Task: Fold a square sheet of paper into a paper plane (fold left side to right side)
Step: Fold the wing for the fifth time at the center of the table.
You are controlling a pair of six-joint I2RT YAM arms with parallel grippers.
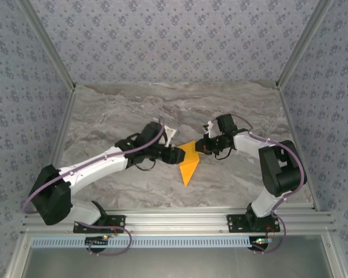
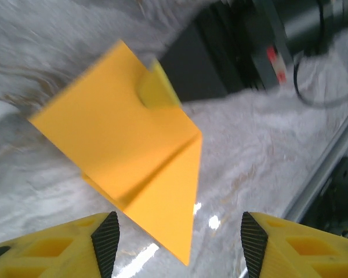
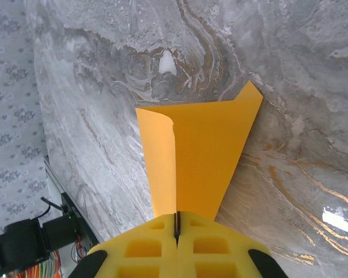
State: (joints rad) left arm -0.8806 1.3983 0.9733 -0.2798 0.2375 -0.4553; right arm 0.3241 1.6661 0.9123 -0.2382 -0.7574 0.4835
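Note:
The orange-yellow sheet of paper [image 1: 189, 163] is folded into a narrow kite shape with one sharp tip pointing at the near edge, at mid-table. My right gripper [image 1: 202, 147] is shut on its far right edge; in the right wrist view the jaws [image 3: 176, 223] meet on the paper [image 3: 203, 150], one flap curling up on the left. My left gripper [image 1: 176, 154] stands just left of the paper, open. In the left wrist view the paper [image 2: 122, 139] hangs ahead, its tip reaching down between the spread fingertips [image 2: 107, 243] without touching them.
The marble table [image 1: 116, 110] is walled in by patterned panels at the back and both sides. An aluminium rail [image 1: 180, 220] with both arm bases runs along the near edge. The right arm's black body [image 2: 220, 58] stands close to the right of the paper.

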